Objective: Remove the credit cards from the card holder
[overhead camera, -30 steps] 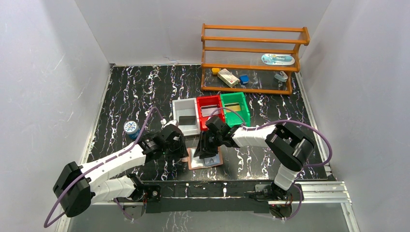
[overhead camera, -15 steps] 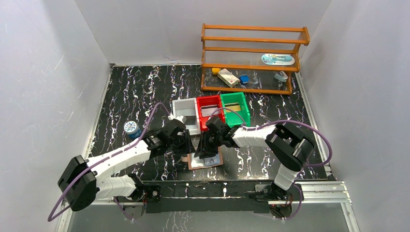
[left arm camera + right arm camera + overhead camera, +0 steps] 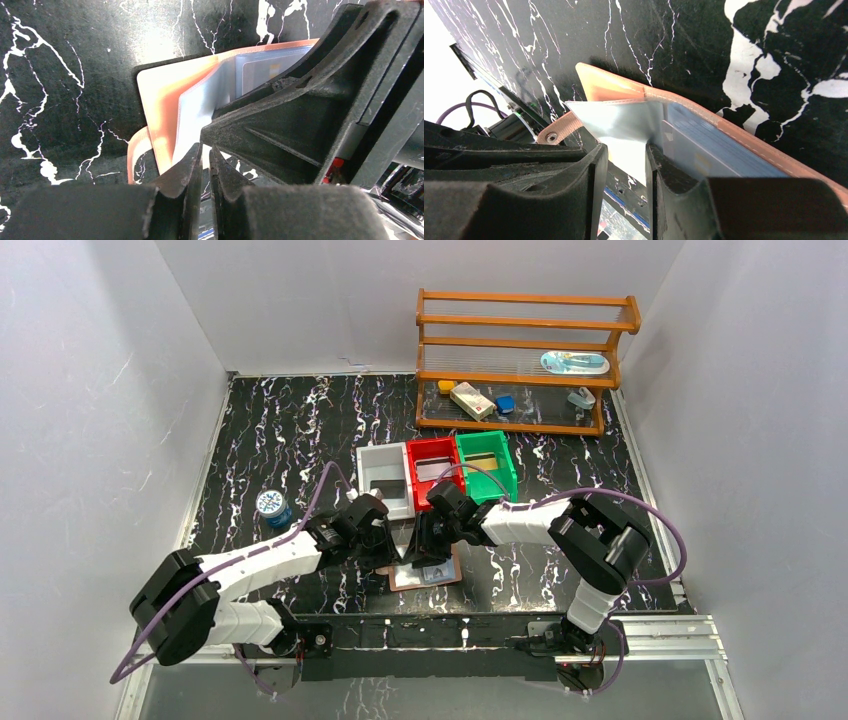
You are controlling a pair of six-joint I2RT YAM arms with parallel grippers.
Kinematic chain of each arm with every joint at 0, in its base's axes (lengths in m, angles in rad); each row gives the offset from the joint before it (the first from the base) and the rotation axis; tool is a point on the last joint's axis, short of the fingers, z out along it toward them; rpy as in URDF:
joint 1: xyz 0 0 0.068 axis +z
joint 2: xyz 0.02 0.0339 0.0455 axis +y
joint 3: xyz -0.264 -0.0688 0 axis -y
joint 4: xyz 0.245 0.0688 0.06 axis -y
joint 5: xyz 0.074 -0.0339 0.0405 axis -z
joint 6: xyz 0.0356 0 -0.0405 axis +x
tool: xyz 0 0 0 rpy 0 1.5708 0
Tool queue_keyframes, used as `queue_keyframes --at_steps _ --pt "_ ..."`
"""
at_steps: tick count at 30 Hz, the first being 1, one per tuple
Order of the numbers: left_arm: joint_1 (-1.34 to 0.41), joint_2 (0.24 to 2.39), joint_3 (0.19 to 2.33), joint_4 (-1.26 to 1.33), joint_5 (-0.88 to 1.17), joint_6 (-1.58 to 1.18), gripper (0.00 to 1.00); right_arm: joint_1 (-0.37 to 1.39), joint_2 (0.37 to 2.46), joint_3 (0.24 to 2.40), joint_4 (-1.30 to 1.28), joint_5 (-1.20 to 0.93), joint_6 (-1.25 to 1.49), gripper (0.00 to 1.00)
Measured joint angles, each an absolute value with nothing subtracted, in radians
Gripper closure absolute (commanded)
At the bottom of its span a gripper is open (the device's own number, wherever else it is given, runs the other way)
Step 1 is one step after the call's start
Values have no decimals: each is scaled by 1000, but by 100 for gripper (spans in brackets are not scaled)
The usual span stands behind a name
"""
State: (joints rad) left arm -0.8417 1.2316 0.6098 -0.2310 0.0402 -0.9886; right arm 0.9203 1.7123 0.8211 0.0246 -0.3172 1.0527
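The tan-brown card holder (image 3: 434,576) lies open on the black marble table near the front edge. Its light blue lining (image 3: 200,100) stands up in the left wrist view. A pale credit card (image 3: 265,67) with a yellow chip sits in a pocket, and it also shows in the right wrist view (image 3: 704,160). My left gripper (image 3: 388,552) is at the holder's left edge, jaws shut (image 3: 206,156), just short of the lining. My right gripper (image 3: 420,545) is on the holder, jaws a little apart (image 3: 622,155), with the raised pale lining flap (image 3: 619,120) at the tips. The strap tab (image 3: 555,135) lies beside them.
White (image 3: 385,462), red (image 3: 432,452) and green (image 3: 487,448) bins stand just behind the holder, each with a flat thing inside. A small blue-capped jar (image 3: 271,506) is at the left. A wooden rack (image 3: 525,360) with small items stands at the back right.
My left arm has swung right, bringing its gripper from the left up against the holder's left edge. The right gripper and the holder have stayed put.
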Motion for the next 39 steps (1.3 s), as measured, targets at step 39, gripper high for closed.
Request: queue_keyframes --at_steps 39 --pt "-842 1343 662 -221 75 -836 88 897 1446 797 -192 8 988 48"
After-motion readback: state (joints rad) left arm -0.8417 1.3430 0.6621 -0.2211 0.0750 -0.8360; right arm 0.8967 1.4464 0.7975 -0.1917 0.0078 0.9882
